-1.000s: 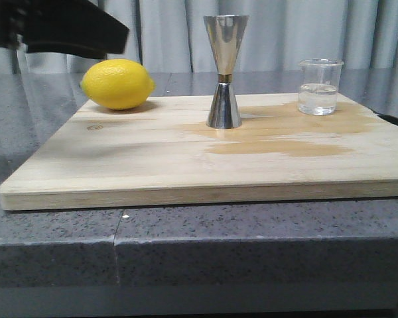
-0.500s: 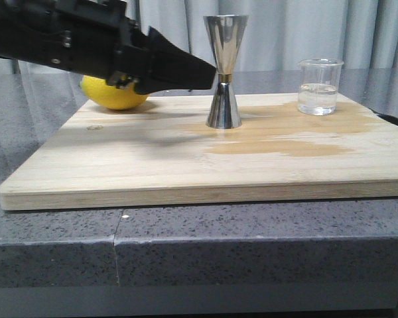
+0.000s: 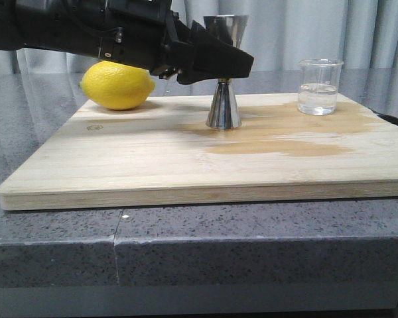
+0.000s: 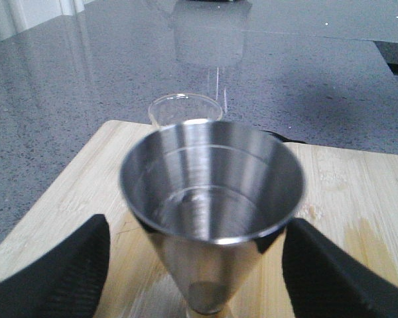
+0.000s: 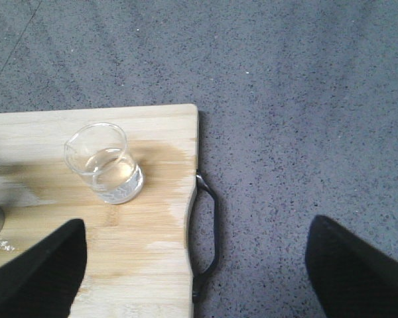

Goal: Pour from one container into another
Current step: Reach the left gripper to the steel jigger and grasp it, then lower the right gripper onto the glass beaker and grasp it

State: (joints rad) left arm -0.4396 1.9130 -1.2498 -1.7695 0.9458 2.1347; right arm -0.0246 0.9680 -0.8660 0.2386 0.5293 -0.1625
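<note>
The steel hourglass jigger (image 3: 224, 106) stands upright at the middle back of the wooden board (image 3: 152, 159). My left gripper (image 3: 233, 66) reaches in from the left, open. In the left wrist view its black fingers (image 4: 56, 271) stand on either side of the jigger's (image 4: 212, 192) upper cone, with gaps showing. A little clear liquid lies in that cup. The clear glass beaker (image 3: 318, 86), partly filled, stands at the board's back right corner. My right gripper (image 5: 196, 271) hangs open above the board's right edge, off to the side of the beaker (image 5: 106, 162), holding nothing.
A yellow lemon (image 3: 117, 84) lies at the board's back left, behind the left arm. A damp stain (image 3: 285, 136) spreads across the board between jigger and beaker. A black handle (image 5: 209, 232) runs along the board's right edge. Grey speckled counter surrounds the board.
The left arm has swept in from the far left, across the lemon, until its open fingers straddle the jigger's upper cone. Jigger, beaker and lemon have not moved.
</note>
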